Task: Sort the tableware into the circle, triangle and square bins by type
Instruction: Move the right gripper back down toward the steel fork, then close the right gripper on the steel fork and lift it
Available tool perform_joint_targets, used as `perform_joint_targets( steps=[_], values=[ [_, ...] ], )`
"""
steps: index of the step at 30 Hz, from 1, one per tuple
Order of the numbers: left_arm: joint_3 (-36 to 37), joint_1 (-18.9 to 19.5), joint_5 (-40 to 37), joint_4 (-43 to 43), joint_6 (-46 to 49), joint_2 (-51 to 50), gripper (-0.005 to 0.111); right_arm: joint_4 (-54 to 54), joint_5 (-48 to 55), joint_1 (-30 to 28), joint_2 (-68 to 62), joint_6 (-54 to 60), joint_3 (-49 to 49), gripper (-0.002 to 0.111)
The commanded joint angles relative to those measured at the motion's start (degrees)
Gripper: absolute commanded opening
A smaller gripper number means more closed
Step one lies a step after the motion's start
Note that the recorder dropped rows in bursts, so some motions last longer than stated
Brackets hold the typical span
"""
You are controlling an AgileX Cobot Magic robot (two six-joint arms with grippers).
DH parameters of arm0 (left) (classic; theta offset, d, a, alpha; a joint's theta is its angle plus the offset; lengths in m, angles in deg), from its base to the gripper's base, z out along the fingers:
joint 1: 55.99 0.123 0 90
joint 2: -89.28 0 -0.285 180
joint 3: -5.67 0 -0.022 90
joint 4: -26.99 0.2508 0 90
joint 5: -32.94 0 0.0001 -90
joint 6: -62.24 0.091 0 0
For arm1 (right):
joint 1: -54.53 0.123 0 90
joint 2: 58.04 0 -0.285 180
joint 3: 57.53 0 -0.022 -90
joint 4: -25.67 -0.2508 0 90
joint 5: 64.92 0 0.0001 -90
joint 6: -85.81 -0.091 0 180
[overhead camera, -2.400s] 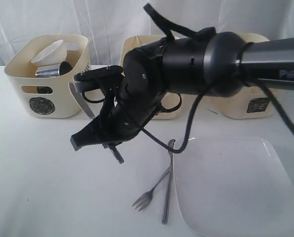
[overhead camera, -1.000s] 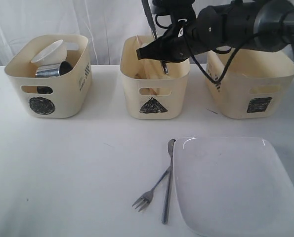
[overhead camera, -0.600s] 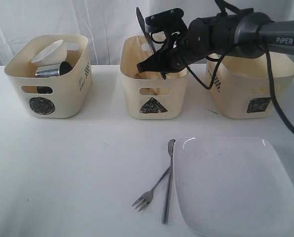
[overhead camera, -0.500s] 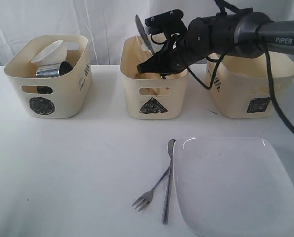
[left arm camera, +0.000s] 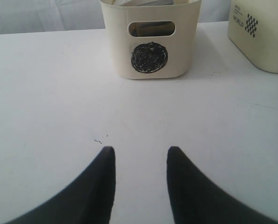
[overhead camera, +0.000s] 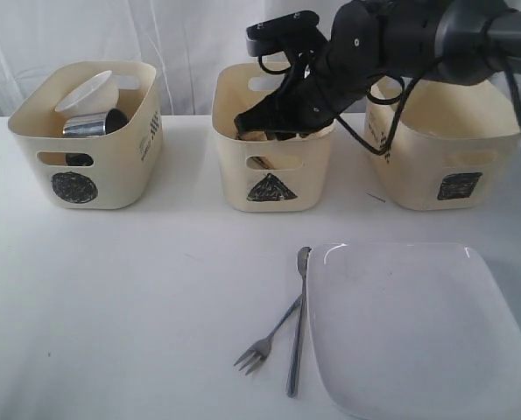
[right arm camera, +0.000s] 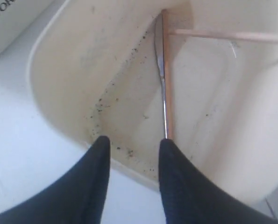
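Steel knife (right arm camera: 160, 56) lies inside triangle bin (overhead camera: 234, 175) beside chopstick (right arm camera: 223, 35), free of right pincer (right arm camera: 131, 142), jaws apart over rim. Lift straight up, clear wall, then you take fork (overhead camera: 258, 350) off worktop (overhead camera: 155, 289). Left pincer (left arm camera: 139, 154) apart, empty.

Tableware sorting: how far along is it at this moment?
Done: white bowl and steel mug in the circle bin; knife and chopsticks in the triangle bin. In hand: nothing; the right gripper hangs open over the triangle bin. Left: fork, spoon and square plate on the table.
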Motion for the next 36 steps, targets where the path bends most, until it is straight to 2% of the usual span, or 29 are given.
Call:
perform_joint_targets(
  steps=[1,8,14,22,27,36],
  values=[
    [0.2,-0.1,-0.2,-0.4,-0.1,0.3,0.042,-0.1,3.6,1.4,5.5,-0.8,5.4,0.034],
    [0.2,-0.1,-0.2,-0.4,-0.1,0.3,0.042,0.0,8.5,4.9,13.7,1.7,16.9,0.034],
    [0.2,-0.1,-0.2,-0.4,-0.1,0.3,0.042,0.0,19.0,8.0,16.7,12.6,22.6,0.034],
    [0.2,-0.1,-0.2,-0.4,-0.1,0.3,0.042,-0.3,23.0,8.1,16.7,23.0,23.2,0.034],
    [0.2,-0.1,-0.2,-0.4,-0.1,0.3,0.042,-0.4,26.5,9.4,16.6,42.2,23.2,0.034],
    [0.2,-0.1,-0.2,-0.4,-0.1,0.3,0.042,-5.1,21.9,13.2,12.5,56.9,23.2,0.034]
  ],
)
